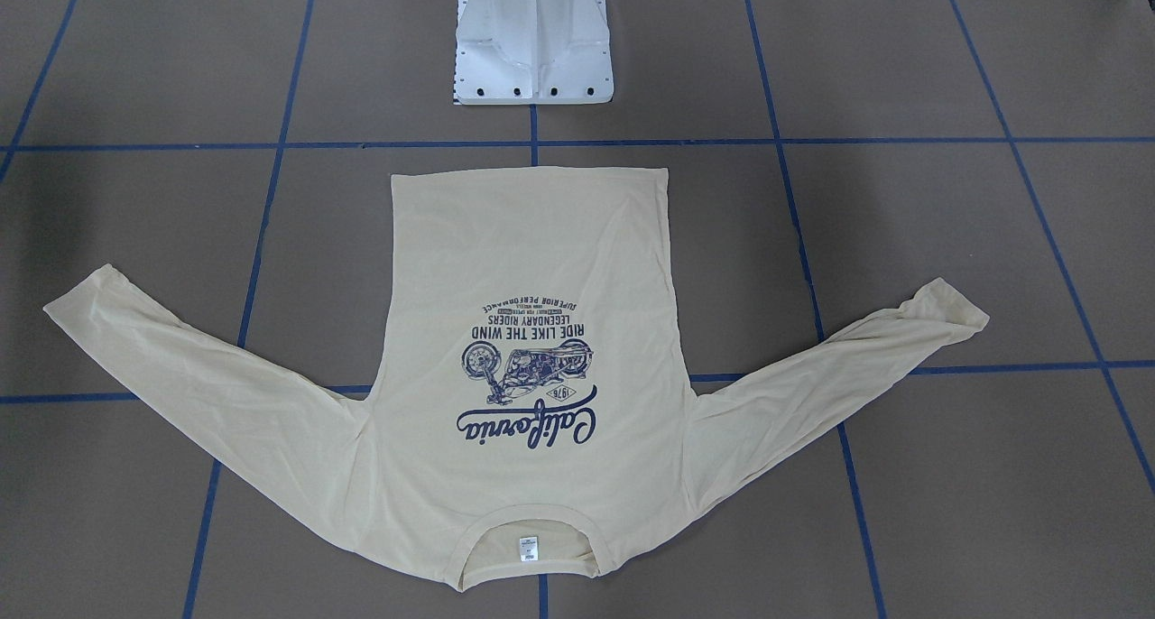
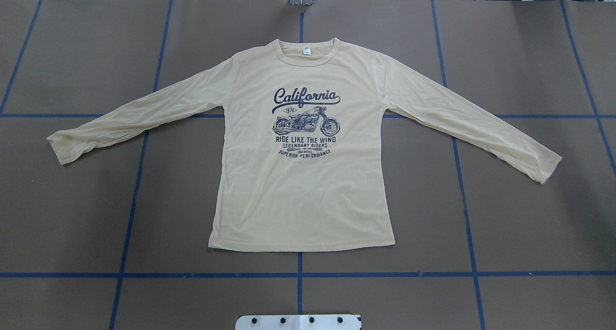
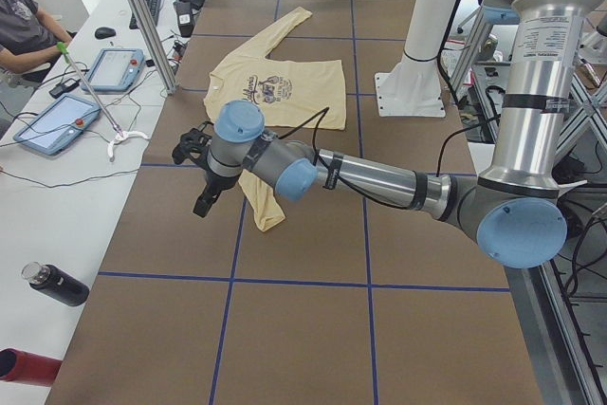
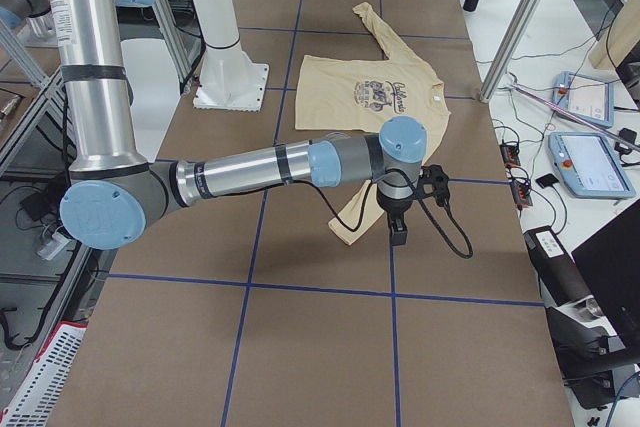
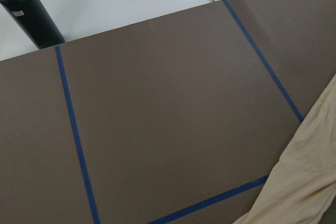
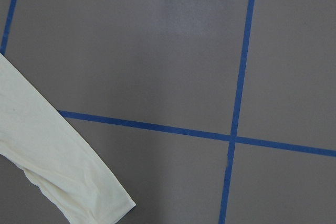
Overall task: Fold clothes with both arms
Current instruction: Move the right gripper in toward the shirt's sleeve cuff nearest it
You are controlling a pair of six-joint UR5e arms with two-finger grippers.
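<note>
The cream-yellow long-sleeved T-shirt (image 2: 303, 185) lies flat and face up on the brown table, sleeves spread, navy "California" motorcycle print showing, neck label at the far edge. It also shows in the front view (image 1: 532, 240). Neither arm shows in the overhead or front views. In the left side view the left arm (image 3: 379, 177) reaches out, its black gripper (image 3: 203, 204) just beside the near sleeve cuff (image 3: 268, 215). In the right side view the right gripper (image 4: 398, 235) hangs beside the other cuff (image 4: 345, 232). Both are wide open. Each wrist view shows a sleeve end (image 5: 304, 182) (image 6: 47, 156).
The white pedestal base (image 1: 532, 50) stands behind the shirt's hem. Blue tape lines (image 2: 299, 274) grid the table. A black bottle (image 3: 57, 284) and a red object (image 3: 24, 367) lie off the table's left side. Teach pendants (image 4: 590, 162) and an operator (image 3: 24, 26) are alongside.
</note>
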